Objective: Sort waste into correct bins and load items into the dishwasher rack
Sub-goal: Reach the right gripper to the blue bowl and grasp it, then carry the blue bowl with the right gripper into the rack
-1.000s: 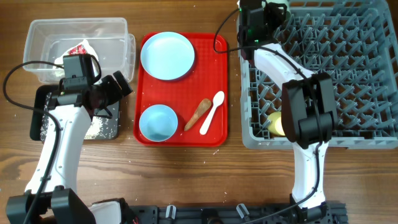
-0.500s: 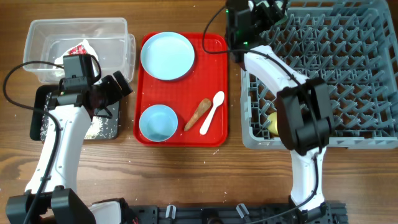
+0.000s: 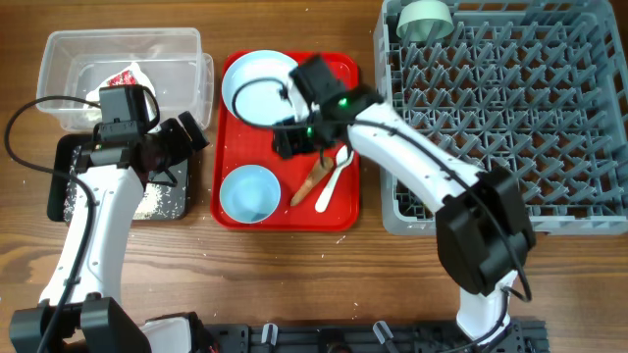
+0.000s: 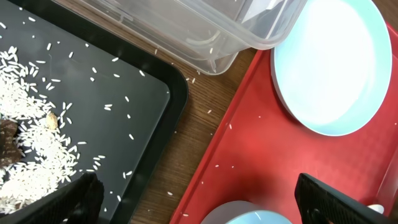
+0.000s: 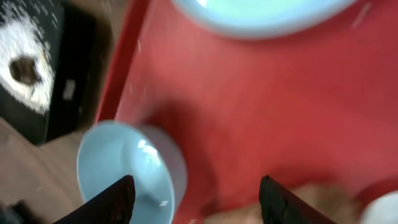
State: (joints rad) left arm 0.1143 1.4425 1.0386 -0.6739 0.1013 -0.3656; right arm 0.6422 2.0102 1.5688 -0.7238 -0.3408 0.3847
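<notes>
While the right claw [image 3: 291, 138] gapes, the stick [image 3: 314, 177] lies near.

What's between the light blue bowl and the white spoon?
The brown stick, right beside the white spoon; only bare red tray toward the light blue bowl. The overhead view shows it.

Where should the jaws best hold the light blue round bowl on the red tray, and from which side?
Probably from above, at the rim: the light blue round bowl stands upright and open, so one jaw can go inside, one outside.
</notes>
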